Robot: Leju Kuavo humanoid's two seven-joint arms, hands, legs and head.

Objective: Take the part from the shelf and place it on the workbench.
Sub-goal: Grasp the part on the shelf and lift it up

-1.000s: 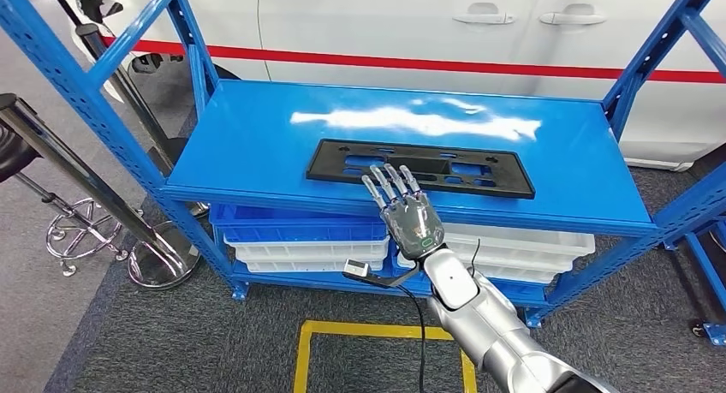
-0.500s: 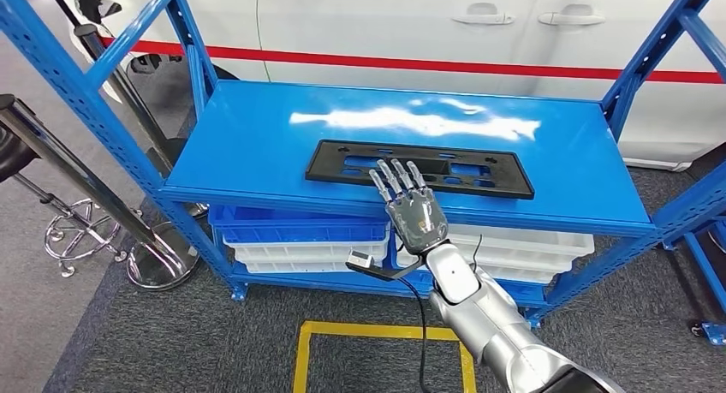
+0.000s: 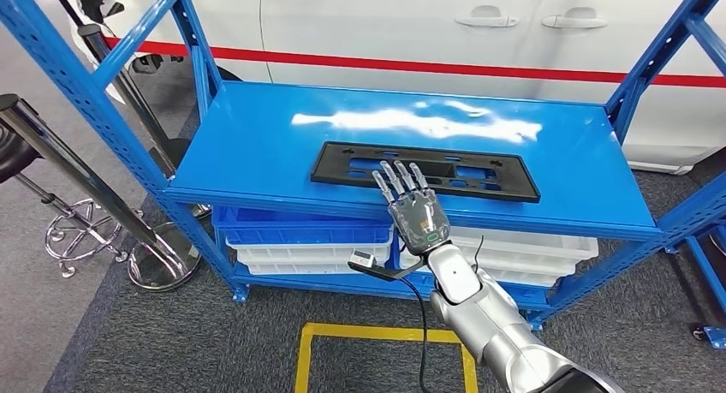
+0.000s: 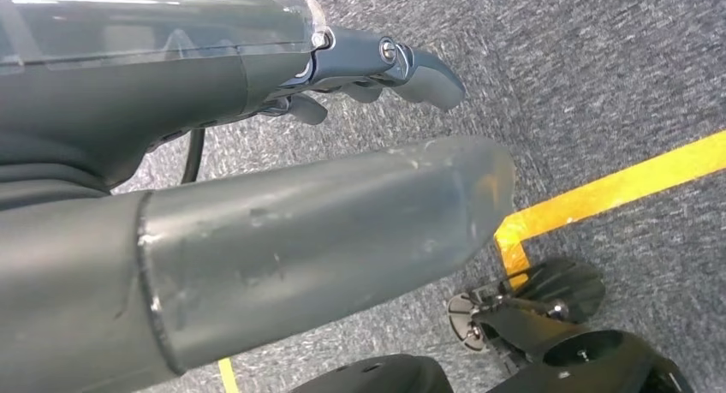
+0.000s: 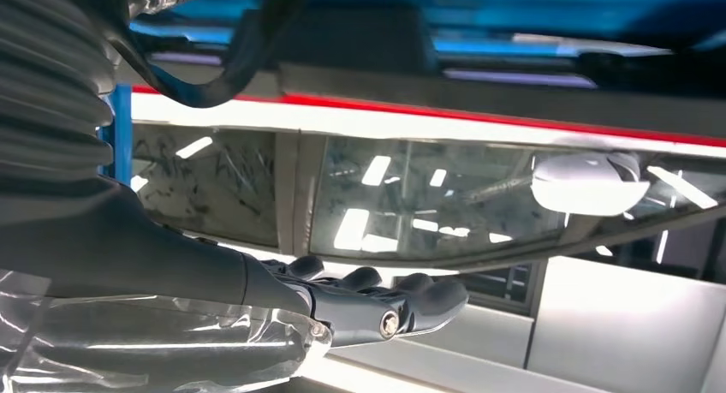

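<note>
Zero of the real job done so far, going by these shots: nothing lifted, nothing carried, nothing set down on any workbench.

Starting far left: left hand (image 4: 300,230) hanging low over grey carpet (image 4: 599,68) and a yellow line (image 4: 616,183), fingers (image 4: 402,63) loose and apart from the thumb, holding nothing. Not part of the action right now, I reckon.

Moving right, past a chrome stand (image 3: 77,179) to the blue shelf (image 3: 257,145). Sitting flat on its top deck, a bit right of centre and nearer the front edge than the back: the part (image 3: 462,186), a long black plate full of cutouts. Long axis running left to right, roughly in line with the shelf's front edge, broad face up, one short end pointing at each upright. Not tipped, and not hanging over the edge.

Then the right hand (image 3: 411,206), reaching in from below with the palm down, fingers (image 3: 396,177) straight and spread, gripping nothing. Fingertips over the part's near long edge, somewhat left of its middle. Can't tell whether touching or just hovering above it. Right wrist view no help there, just dark fingers against the white car (image 3: 385,25) behind.

So, as a guess: reach about finished, grasp not yet made. Left to do: get hold of that near edge, lift, turn away, put down. Probably awkward for one hand, being so long and thin, and likely to sag or swing from an off-centre grip.
</note>
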